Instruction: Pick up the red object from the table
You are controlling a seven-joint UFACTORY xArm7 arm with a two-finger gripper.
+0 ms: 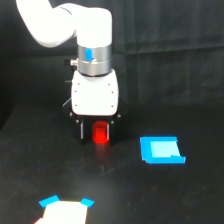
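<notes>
The red object (101,133) is a small bright red-orange block on the black table (190,195), left of centre in the exterior view. My gripper (96,134) hangs straight down from the white arm, with its two dark fingers on either side of the block. The block sits nearer the finger on the exterior view's right, and a dark gap shows between it and the other finger. The jaws stand apart, wider than the block. A faint red glow shows on the table just under the block. I cannot tell whether the block rests on the table or is just above it.
A flat blue square piece (161,150) lies on the table to the exterior view's right of the gripper. A pale object with blue corners (64,211) sits at the bottom edge. A black curtain (170,45) hangs behind.
</notes>
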